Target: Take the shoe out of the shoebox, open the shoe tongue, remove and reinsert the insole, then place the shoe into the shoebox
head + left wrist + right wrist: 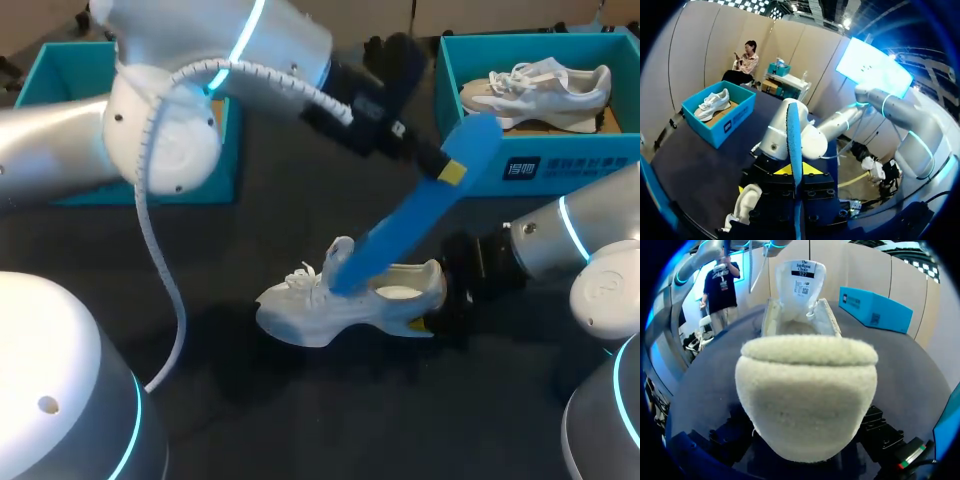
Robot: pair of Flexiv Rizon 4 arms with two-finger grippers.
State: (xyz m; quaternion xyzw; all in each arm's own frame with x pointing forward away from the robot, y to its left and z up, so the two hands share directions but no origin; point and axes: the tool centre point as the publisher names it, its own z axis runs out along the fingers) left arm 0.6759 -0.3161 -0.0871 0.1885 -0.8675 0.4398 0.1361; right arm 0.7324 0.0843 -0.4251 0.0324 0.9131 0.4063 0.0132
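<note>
A white shoe (330, 305) stands on the black table, toe toward the left. Its tongue (800, 275) is pulled upright. My right gripper (432, 310) clasps the heel (805, 395) from both sides; a black finger (880, 432) shows beside it. A long blue insole (410, 215) hangs in the air above the shoe from my left gripper (448, 165), which is shut on its upper end. In the left wrist view the insole (794, 145) stands edge-on between the fingers of that gripper (794, 172), with the shoe's heel (747, 200) below.
A teal shoebox (530, 165) at the back right holds a second white shoe (540, 90). Another teal box (60, 75) sits at the back left, largely hidden behind my left arm (180, 110).
</note>
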